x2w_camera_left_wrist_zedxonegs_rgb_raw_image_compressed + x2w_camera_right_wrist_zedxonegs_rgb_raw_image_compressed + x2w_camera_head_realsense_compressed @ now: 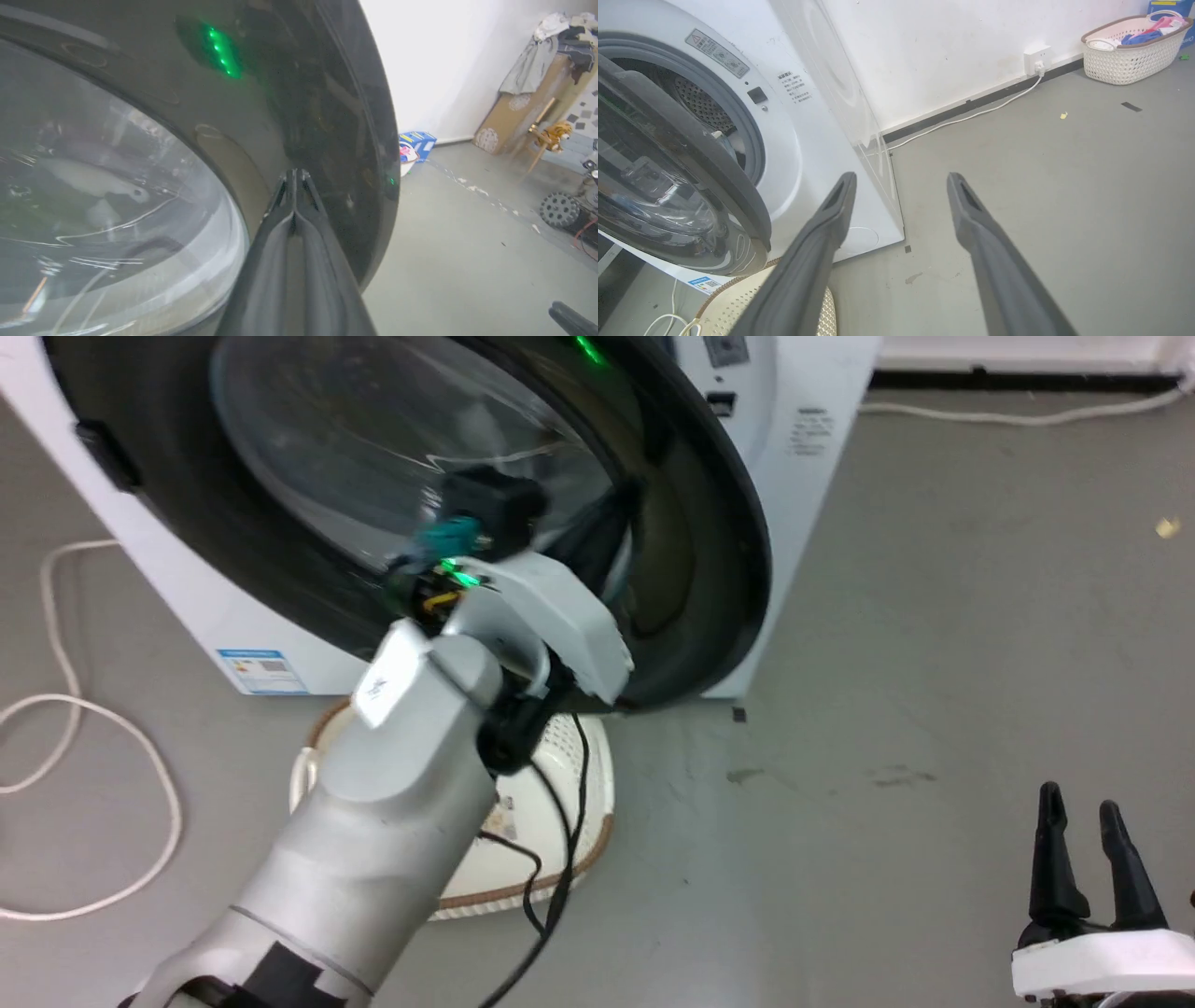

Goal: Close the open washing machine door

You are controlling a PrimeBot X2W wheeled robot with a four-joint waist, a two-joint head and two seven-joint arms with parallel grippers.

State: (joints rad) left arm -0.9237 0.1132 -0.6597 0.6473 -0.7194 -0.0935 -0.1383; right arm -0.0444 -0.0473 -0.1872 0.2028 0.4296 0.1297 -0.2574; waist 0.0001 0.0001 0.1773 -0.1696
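The washing machine door [392, 439] is a large round disc with a glossy black rim and a bulging clear glass bowl at its centre. A green light glints on the rim. It stands ajar, swung partway out from the front of the white washing machine [808, 467]. In the right wrist view, the steel drum and grey gasket show in the gap behind the door's rim.

The door's free edge curves down on the machine's right side, and beyond it the grey floor [934, 663] lies open. Below the door, a cream perforated basket [569, 803] sits on the floor just in front of the machine. A white cord [93, 728] loops on the floor to the machine's left.

The left claw [295, 173] is pinched fully narrow with nothing between its fingers. Its tips lie against the door's black rim, between the glass bowl and the free edge. The right claw [1080, 803] is spread wide and empty, high above the floor and well apart from the machine, on its right.
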